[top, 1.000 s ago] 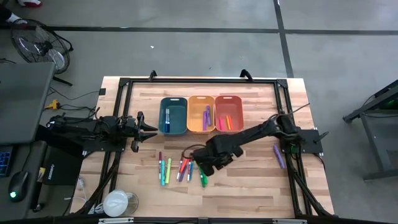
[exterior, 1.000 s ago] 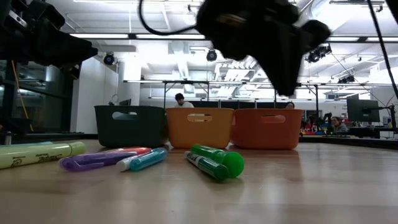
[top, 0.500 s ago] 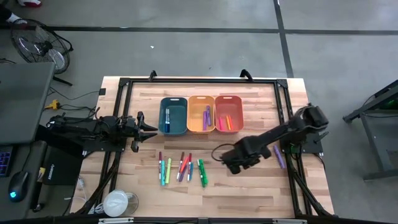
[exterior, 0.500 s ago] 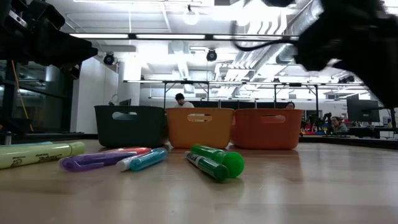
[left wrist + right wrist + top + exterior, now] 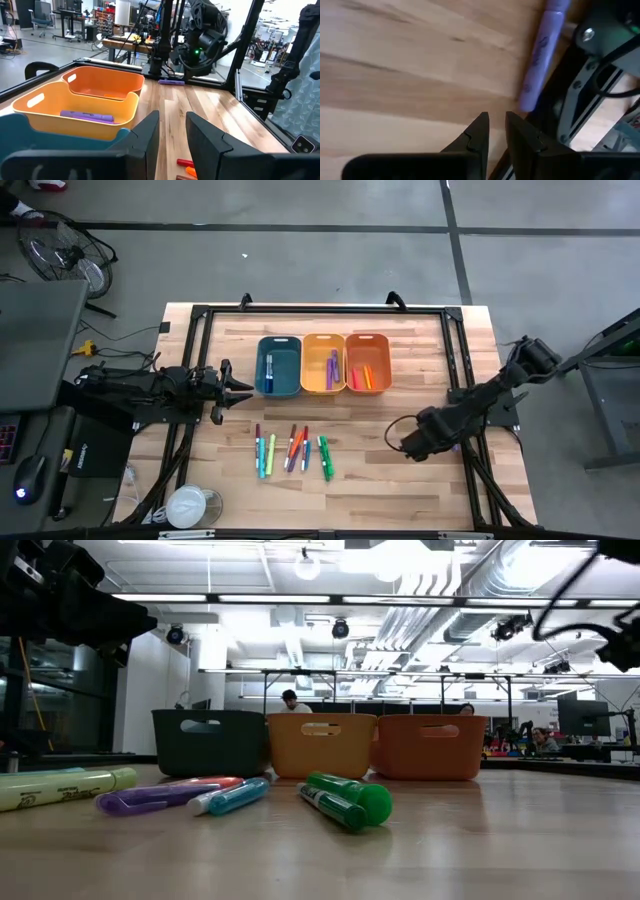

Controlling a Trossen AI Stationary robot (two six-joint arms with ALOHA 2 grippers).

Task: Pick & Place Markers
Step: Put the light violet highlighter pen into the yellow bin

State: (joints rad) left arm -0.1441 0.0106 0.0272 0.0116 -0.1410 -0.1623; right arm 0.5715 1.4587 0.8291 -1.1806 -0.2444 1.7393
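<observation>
- Teal bin holds a blue marker; yellow-orange bin a purple one; orange bin several.
- Other markers lie on the tabletop.
- Left hand and right hand: narrow gaps, empty.

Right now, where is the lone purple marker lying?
In the right wrist view the purple marker lies flat on the table's right side, beside the dark frame rail, just ahead of the right hand.
</observation>
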